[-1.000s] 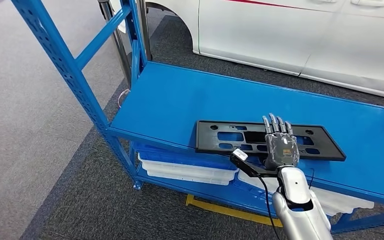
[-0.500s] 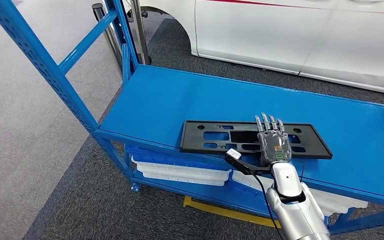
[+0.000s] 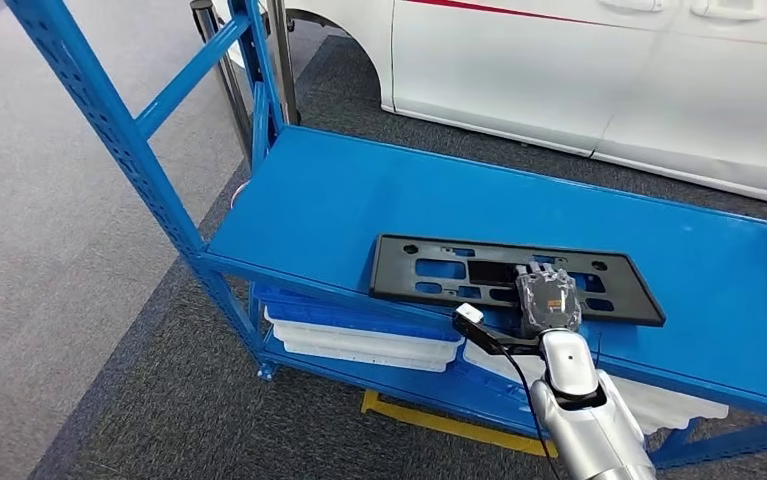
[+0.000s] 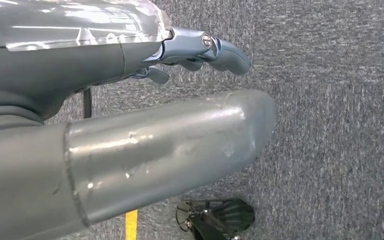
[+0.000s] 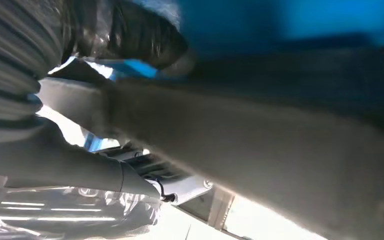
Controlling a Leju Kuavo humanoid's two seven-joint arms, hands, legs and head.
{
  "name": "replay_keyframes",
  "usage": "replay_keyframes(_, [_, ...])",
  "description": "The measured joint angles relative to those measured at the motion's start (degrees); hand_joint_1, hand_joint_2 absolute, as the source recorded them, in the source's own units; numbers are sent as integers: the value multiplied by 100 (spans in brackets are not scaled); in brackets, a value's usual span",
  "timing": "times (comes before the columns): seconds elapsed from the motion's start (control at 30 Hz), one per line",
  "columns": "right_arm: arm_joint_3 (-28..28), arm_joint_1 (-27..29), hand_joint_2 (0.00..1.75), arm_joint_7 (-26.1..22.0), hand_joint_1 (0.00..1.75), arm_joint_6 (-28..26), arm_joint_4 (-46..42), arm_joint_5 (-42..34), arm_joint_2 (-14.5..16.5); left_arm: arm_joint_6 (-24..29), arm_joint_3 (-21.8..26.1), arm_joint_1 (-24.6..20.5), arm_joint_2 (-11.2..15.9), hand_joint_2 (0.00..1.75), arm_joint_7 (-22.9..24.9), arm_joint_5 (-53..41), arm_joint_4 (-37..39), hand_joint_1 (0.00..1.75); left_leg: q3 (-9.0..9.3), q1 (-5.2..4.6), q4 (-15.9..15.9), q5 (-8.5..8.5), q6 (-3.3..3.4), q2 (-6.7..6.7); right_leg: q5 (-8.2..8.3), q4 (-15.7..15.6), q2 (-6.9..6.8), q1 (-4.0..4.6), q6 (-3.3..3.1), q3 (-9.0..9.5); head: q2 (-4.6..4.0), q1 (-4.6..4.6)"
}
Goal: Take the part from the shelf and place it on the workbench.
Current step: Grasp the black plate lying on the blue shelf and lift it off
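The black plastic mounting plate (image 3: 514, 280), a long flat part with cut-outs, lies flat on the upper board of the blue shelf (image 3: 359, 190), close to its front edge. The right hand (image 3: 547, 298) is on the plate's near edge at about mid-length, its fingers curled down over it. The right wrist view is blurred, so the hand seems to be closing on the plate, but whether it has a firm hold cannot be told. The left hand (image 4: 200, 50) hangs over grey carpet, holding nothing, with its fingers loosely apart. The task looks barely begun: the part is not yet lifted, and the carry to the table and the set-down are all left.
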Motion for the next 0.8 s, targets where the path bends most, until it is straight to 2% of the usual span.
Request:
replay_keyframes(0.07, [0,6,175,-2,161,-1,39,0,-1,0,1,3,1,0,1,0,0,0,-16,0,-1,6,10,5,-329,740,-2,-45,60,-352,0,1])
replay_keyframes(0.1, [0,11,175,-3,169,-2,58,0,-1,0,2,5,0,0,2,0,0,0,-17,2,1,4,8,5,-367,957,-5,-69,84,-459,0,0])
replay_keyframes(0.13, [0,11,175,-4,171,-3,72,0,-1,0,3,5,0,0,2,0,0,0,-12,4,3,1,4,3,-294,968,-8,-90,101,-465,0,0])
replay_keyframes(0.17, [0,5,175,-4,172,1,83,0,-1,-2,3,5,0,0,2,-1,0,0,-1,8,6,-6,-5,-1,-119,738,-12,-110,110,-351,0,0])
replay_keyframes(0.2, [0,-5,175,-4,173,8,91,0,-1,-5,4,4,0,0,2,-2,0,0,13,13,12,-17,-22,-7,107,331,-17,-127,111,-148,0,0])
replay_keyframes(0.23, [0,-17,175,-3,174,16,98,0,-1,-8,4,2,0,0,2,-6,0,0,21,10,19,-30,-44,-13,259,-73,-20,-128,101,56,0,0])
replay_keyframes(0.27, [0,-28,175,-1,174,26,104,-1,-1,-11,4,0,0,0,2,-10,0,0,22,4,29,-42,-72,-21,360,-391,-17,-119,78,208,0,-1])
replay_keyframes(0.3, [-1,-34,175,2,174,31,110,-1,-1,-13,4,-1,0,0,2,-13,0,0,19,-2,34,-49,-106,-27,389,-567,-15,-103,53,286,0,-1])
replay_keyframes(0.4, [-5,-51,175,11,175,52,123,-5,-3,-13,5,1,0,0,8,-18,0,0,18,9,28,-61,-219,-33,384,-629,-9,-70,-56,298,0,-2])
replay_keyframes(0.47, [-7,-69,175,7,175,80,125,-9,-3,-14,6,-1,-1,0,15,-27,0,0,-61,25,235,-223,-264,-31,409,-685,-20,-87,-147,333,0,-3])
replay_keyframes(0.5, [-7,-75,175,2,175,92,126,-11,-3,-14,6,-2,1,0,19,-31,0,0,-184,30,516,-390,-277,-31,418,-708,-28,-95,-183,348,0,-4])
replay_keyframes(0.57, [-7,-77,175,-4,175,108,131,-19,-3,-13,6,4,5,0,27,-33,0,0,-544,28,1291,-752,-294,-31,415,-711,-36,-76,-215,348,0,-5])
replay_keyframes(0.6, [-7,-76,175,-7,175,110,134,-30,-3,-13,6,10,7,0,29,-33,0,0,-684,27,1580,-837,-301,-31,413,-708,-37,-67,-219,348,0,-5])
replay_keyframes(0.63, [-7,-75,175,-10,175,111,138,-49,-3,-13,6,15,8,0,31,-33,0,0,-735,27,1676,-810,-301,-30,410,-703,-36,-62,-220,349,0,-5])
replay_keyframes(0.67, [-8,-74,175,-21,175,107,140,-80,-2,-13,6,17,7,0,32,-33,0,0,-673,27,1534,-670,-295,-30,404,-692,-33,-60,-217,353,0,-5])
replay_keyframes(0.73, [-11,-69,175,-109,175,60,133,-234,6,-13,7,13,7,0,27,-30,0,0,-322,25,786,-282,-264,-31,380,-650,-23,-57,-192,353,0,-4])
replay_keyframes(0.77, [-18,-56,175,-192,175,10,110,-383,14,-13,9,9,7,0,15,-25,0,0,-158,17,438,-160,-244,-34,362,-616,-15,-46,-168,342,0,-4])
replay_keyframes(0.8, [-28,-22,175,-307,175,-54,59,-592,28,-14,14,7,7,0,-8,-18,0,0,-56,9,219,-105,-224,-36,352,-591,-8,-36,-140,329,0,-4])
